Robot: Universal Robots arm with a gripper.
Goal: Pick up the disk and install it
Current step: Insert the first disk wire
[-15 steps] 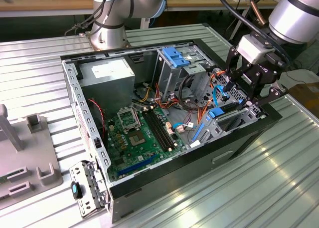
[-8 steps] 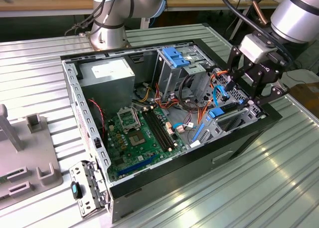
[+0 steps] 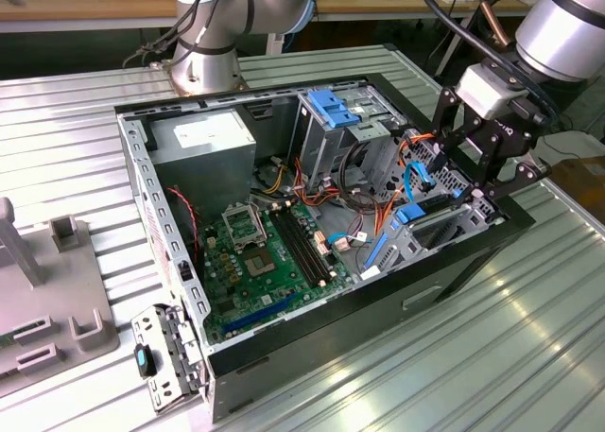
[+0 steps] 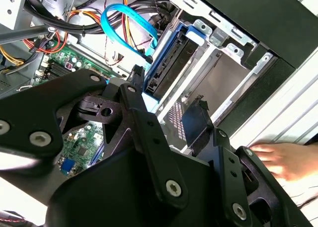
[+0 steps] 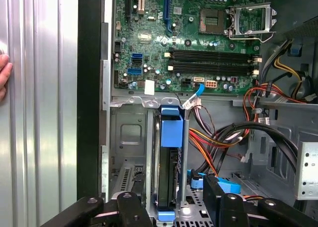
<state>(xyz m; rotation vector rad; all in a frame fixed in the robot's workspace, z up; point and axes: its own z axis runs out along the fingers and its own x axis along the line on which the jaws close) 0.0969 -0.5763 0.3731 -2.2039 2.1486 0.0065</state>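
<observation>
The pick-up part looks done - the disk point(image 5: 168, 180) stands on edge inside a metal bay point(image 5: 130, 137) at the corner of the open computer case point(image 3: 312, 333), its blue rails running down both sides. In the exterior view the claw point(image 3: 496, 181) hangs just above that corner. In both wide wrist views its 2 fingers point(image 4: 136, 78) are spread, one to each side of the bay, with nothing pinched between them. So the disk seems to be placed in its slot; whether it is pushed fully home or latched I cannot tell. A blue cable point(image 4: 106, 22) curves loose near the disk, and no plug can be seen joined to it. A person's hand point(image 4: 278, 160) rests on the table just beside the case.
</observation>
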